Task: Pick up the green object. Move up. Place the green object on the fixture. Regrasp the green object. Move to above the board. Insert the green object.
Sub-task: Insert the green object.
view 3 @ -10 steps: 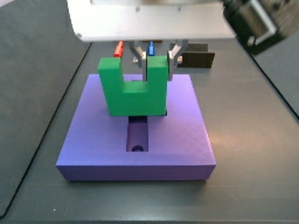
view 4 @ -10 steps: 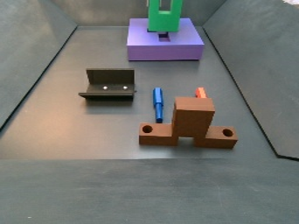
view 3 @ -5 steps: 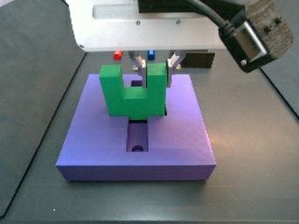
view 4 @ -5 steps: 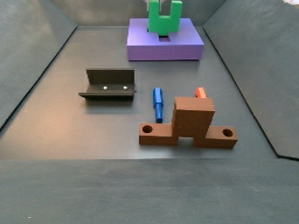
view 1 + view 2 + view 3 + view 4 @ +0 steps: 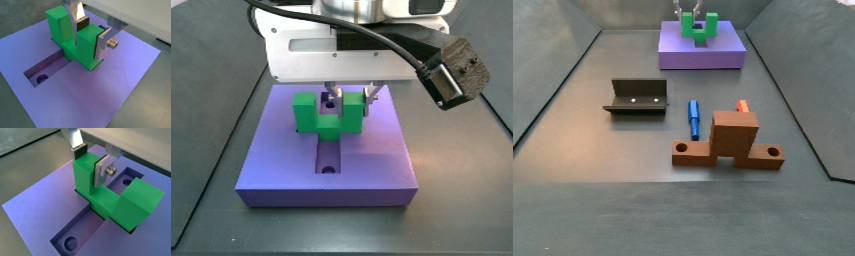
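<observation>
Lower than a second ago, the green object (image 5: pixel 326 113) sits in the board (image 5: pixel 372 165) recess; we see our gripper (image 5: pixel 92 36) clamping one prong, apparently seated.

The claw (image 5: pixel 92 34) has two flat silver finger plates (image 5: pixel 105 44) with dark pads. Above is a white boxy hand body (image 5: pixel 338 50), with a black cable (image 5: pixel 372 33) and a black camera block (image 5: pixel 453 72).

One green object (image 5: pixel 699 27), one board (image 5: pixel 702 52), one fixture (image 5: pixel 637 98), one blue peg (image 5: pixel 694 118), one red peg (image 5: pixel 742 105), one orange-brown stand (image 5: pixel 730 141), one gripper (image 5: pixel 93 31) over the board
</observation>
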